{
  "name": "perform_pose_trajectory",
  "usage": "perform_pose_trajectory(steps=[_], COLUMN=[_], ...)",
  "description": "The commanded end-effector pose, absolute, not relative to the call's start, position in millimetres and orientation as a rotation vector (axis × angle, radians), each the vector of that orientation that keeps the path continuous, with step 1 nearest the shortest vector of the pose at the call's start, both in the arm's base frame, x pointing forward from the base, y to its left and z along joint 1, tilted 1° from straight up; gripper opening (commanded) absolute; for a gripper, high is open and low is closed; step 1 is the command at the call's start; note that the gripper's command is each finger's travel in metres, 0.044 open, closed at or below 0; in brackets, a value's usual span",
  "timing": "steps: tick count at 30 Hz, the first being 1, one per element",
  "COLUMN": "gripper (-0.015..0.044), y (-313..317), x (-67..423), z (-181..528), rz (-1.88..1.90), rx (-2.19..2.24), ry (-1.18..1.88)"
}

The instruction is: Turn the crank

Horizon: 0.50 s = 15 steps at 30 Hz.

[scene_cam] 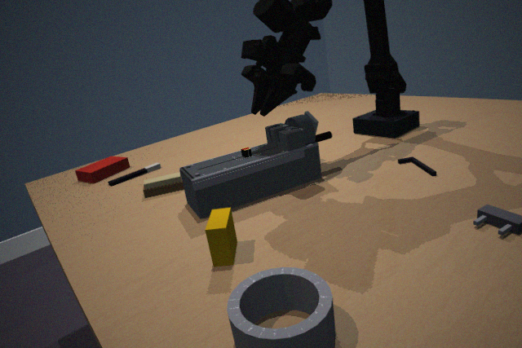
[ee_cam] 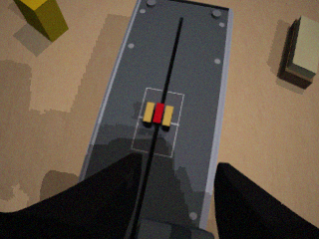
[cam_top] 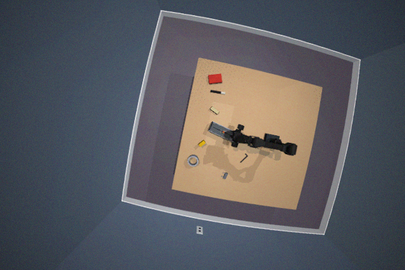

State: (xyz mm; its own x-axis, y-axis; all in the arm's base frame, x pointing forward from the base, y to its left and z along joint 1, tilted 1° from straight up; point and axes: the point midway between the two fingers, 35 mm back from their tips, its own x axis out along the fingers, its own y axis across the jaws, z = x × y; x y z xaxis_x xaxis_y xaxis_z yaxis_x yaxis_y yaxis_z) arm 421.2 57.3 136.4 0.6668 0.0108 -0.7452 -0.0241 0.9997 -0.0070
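Gripper (scene_cam: 264, 109) hangs above machine (scene_cam: 253, 175), over crank end, fingers part open, nothing between them, touching nothing. Pointer (ee_cam: 159, 114) red, on slide at mid-track, flanked by two brass marks (ee_cam: 150, 112), level with them. Handle (scene_cam: 324, 136) juts from machine's far end, free. Yellow block (scene_cam: 220, 236) near machine's front.

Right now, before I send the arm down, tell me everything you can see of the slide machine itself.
The slide machine is a long, dark grey, metal-looking box lying flat on the tan table. A thin dark slot runs along its top, with small round studs near the edges. Midway, the red pointer sits between the two brass marks, seemingly level. A raised grey block caps the arm-side end, with a black crank handle protruding. The gripper hovers above, fingers apart, touching nothing.
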Motion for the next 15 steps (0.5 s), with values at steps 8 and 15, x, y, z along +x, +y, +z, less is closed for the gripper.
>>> perform_pose_trajectory(steps=[8,15], gripper=[0.0440,0.0282], y=[57.1,57.1], x=[421.2,421.2], z=[136.4,136.4], rz=[0.019,0.019], rx=[-0.017,-0.017], ry=[0.841,0.841])
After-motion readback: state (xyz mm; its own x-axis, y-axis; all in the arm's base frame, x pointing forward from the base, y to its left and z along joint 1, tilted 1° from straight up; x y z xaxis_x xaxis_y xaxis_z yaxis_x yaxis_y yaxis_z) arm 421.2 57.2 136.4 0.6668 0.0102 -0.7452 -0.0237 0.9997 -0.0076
